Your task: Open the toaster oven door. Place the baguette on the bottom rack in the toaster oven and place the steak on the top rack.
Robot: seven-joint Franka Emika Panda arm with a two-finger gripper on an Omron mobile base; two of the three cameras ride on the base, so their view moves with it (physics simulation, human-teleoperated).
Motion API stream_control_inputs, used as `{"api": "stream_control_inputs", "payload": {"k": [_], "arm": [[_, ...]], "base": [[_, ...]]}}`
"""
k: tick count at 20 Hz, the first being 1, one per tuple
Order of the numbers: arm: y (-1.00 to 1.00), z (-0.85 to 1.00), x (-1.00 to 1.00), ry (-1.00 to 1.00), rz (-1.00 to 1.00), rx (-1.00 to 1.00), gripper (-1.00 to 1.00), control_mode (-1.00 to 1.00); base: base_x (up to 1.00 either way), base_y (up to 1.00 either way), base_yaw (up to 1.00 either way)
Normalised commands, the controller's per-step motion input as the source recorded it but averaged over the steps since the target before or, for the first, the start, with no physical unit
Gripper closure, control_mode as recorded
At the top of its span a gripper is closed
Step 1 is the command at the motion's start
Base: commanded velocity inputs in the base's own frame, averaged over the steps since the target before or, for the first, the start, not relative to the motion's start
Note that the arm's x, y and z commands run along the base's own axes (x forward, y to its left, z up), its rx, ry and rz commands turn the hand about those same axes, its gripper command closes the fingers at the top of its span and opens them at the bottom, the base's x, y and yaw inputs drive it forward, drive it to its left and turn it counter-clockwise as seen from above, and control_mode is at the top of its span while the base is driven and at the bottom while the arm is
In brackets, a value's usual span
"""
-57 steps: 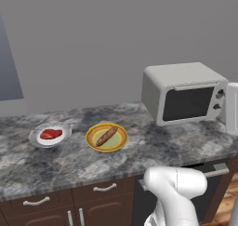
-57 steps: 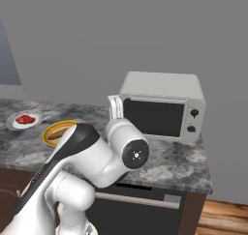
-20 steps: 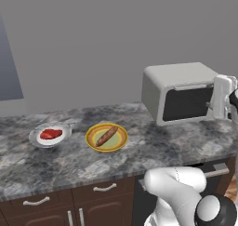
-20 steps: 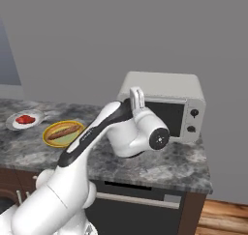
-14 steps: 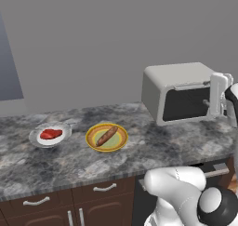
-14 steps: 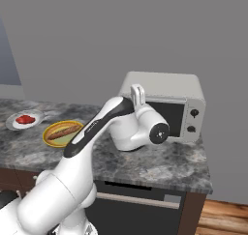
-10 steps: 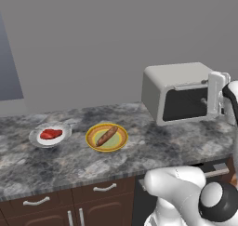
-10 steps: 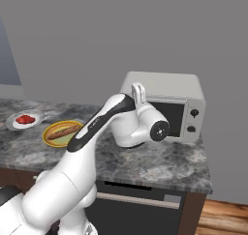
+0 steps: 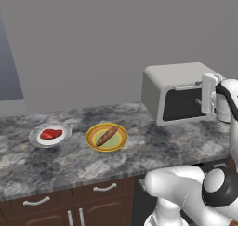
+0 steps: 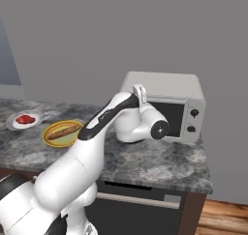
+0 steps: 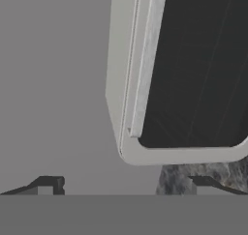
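Observation:
The light-grey toaster oven (image 9: 173,83) (image 10: 164,90) stands at the right end of the counter. The toaster oven door (image 9: 182,104) (image 11: 193,69) is shut, and its bar handle (image 11: 145,60) runs along its top edge. My gripper (image 9: 208,94) (image 10: 141,95) (image 11: 126,184) hangs open just in front of that handle, with nothing between its fingertips (image 11: 47,183). Faint wire bars show through the dark glass; I cannot tell the top rack from the bottom rack. The baguette (image 9: 107,136) (image 10: 62,131) lies on a yellow-rimmed plate. The steak (image 9: 50,134) (image 10: 24,119) lies on a white plate, left of the baguette.
The grey marble counter (image 9: 139,155) (image 10: 160,164) runs along a grey wall. Dark wood drawers (image 9: 104,190) sit under it, and a dark appliance front (image 10: 140,212) under the oven's end. The counter ends just right of the toaster oven.
The hand has reached forward and closed in on the oven door's handle. The jaws have stayed open; the door, baguette and steak have not moved.

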Motion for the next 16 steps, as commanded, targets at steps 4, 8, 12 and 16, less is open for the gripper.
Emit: {"api": "stream_control_inputs", "payload": {"k": [4, 8, 12, 16], "arm": [[0.00, -0.05, 0.34, -0.01, 0.00, 0.00, -1.00, -1.00], [0.00, -0.01, 0.34, -0.03, 0.00, 0.00, -1.00, -1.00], [0.00, -0.09, 0.32, -0.01, 0.00, 0.00, -1.00, -1.00], [-0.01, -0.13, 0.32, 0.00, 0.00, 0.00, -1.00, -1.00]], "base": [[0.00, 0.00, 0.00], [0.00, 0.00, 0.00], [0.00, 0.00, 0.00], [0.00, 0.00, 0.00]]}}
